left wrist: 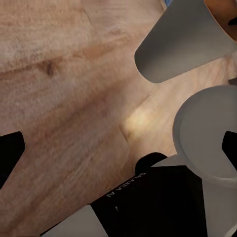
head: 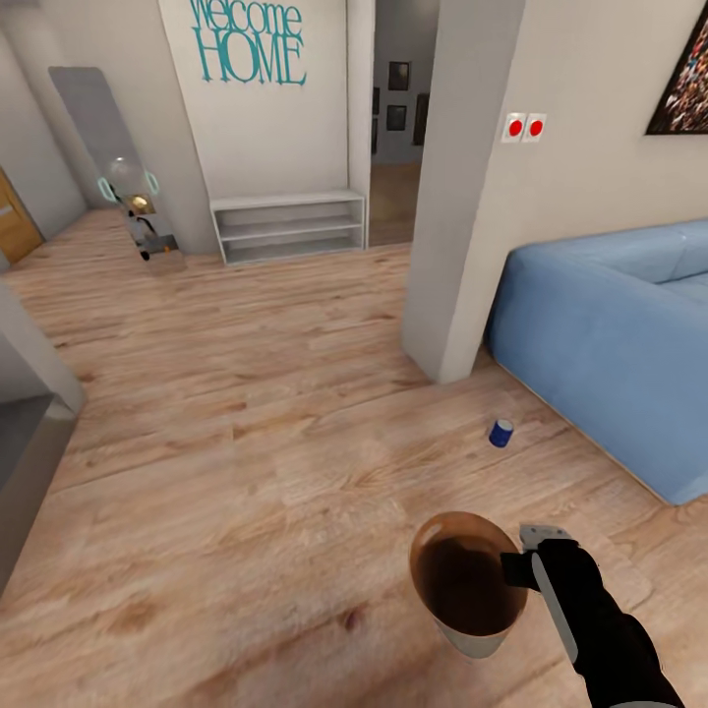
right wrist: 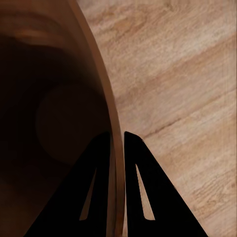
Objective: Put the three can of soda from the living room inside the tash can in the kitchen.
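Observation:
A dark blue soda can (head: 501,433) stands on the wood floor just in front of the light-blue sofa (head: 610,334). The trash can (head: 477,644), grey outside with a copper rim and dark brown inside, hangs above the floor at the lower right. My right gripper (head: 516,568) is shut on its rim. In the right wrist view the two black fingers (right wrist: 143,187) pinch the rim (right wrist: 101,89), one inside and one outside. The left wrist view shows the trash can's grey wall (left wrist: 182,44) over the floor, and my left gripper (left wrist: 120,148) is open and holds nothing.
A white pillar (head: 462,197) stands between me and the sofa's end. Behind it, a doorway (head: 393,147) opens into a hallway beside a low white shelf (head: 288,226). A grey counter edge (head: 20,462) juts in at the left. Open wood floor stretches ahead.

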Tool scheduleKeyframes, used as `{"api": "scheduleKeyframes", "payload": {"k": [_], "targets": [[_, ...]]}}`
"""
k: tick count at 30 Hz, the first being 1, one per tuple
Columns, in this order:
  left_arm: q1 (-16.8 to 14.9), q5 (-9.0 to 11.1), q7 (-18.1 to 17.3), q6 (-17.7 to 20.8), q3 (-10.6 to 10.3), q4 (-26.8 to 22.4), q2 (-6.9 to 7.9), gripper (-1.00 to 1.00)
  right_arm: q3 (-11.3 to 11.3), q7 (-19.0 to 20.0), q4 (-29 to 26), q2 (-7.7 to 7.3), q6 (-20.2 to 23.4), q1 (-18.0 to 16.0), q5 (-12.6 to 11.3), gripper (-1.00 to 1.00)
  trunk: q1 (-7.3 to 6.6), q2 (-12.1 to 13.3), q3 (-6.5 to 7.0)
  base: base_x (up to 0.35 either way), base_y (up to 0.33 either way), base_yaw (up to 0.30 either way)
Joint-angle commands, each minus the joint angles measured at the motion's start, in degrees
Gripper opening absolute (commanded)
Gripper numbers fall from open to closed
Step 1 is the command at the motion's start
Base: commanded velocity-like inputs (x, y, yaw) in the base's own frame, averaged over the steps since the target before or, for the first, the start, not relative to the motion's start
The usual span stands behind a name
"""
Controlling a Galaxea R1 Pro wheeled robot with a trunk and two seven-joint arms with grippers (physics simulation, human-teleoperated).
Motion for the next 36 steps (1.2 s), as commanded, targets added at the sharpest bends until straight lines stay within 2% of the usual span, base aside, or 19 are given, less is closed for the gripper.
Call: {"api": "scheduleKeyframes", "payload": {"k": [1,36], "targets": [[0.0,0.0,0.0,0.0,0.0,0.0,0.00,1.00,0.0,0.3,0.0,0.01,0.0,0.0,-0.6,-1.00,0.00,0.0,0.00,0.342,0.112,0.000],[0.0,0.0,0.0,0.0,0.0,0.0,0.00,1.00,0.0,0.4,0.1,0.09,0.0,0.0,-0.6,-1.00,0.00,0.0,0.00,0.342,0.112,0.000]]}}
